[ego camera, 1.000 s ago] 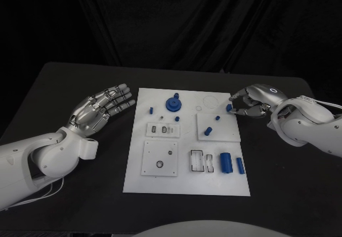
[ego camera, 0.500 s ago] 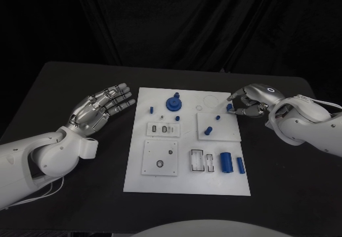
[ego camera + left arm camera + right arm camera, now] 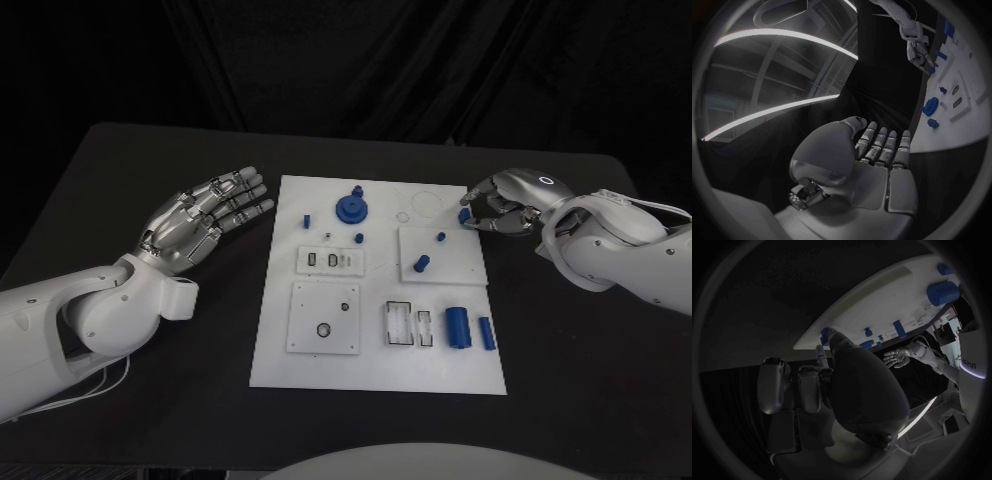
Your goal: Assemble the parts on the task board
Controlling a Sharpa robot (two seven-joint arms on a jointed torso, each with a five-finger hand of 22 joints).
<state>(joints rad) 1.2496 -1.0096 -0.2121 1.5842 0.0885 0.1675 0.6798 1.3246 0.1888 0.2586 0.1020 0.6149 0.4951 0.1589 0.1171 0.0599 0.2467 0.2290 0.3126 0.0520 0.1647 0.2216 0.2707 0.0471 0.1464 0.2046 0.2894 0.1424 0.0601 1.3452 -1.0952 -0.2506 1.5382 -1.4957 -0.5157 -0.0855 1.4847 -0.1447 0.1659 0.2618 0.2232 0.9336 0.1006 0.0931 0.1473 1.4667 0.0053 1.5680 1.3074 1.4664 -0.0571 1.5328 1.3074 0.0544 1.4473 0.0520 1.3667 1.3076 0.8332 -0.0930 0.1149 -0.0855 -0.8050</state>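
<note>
The white task board [image 3: 378,375] lies in the middle of the black table. At its far right edge my right hand [image 3: 508,208] has its fingers curled in round a small blue part [image 3: 464,216]; in the right wrist view a fingertip [image 3: 832,337] touches that part [image 3: 825,333]. My left hand [image 3: 202,215] hovers open to the left of the board, fingers spread and holding nothing. On the board are a round blue part with a peg [image 3: 352,208], a small blue peg [image 3: 306,221], two blue pieces [image 3: 421,265] on a raised plate, a blue cylinder [image 3: 457,328] and a blue bar [image 3: 486,335].
White sub-plates with slots sit on the board's left half [image 3: 325,335] and near its middle [image 3: 408,325]. Bare black table surrounds the board on every side. In the left wrist view the board [image 3: 957,125] lies beyond my left hand [image 3: 873,155].
My right hand has barely moved, its fingers still round the small blue part. The left hand and the other parts have stayed put.
</note>
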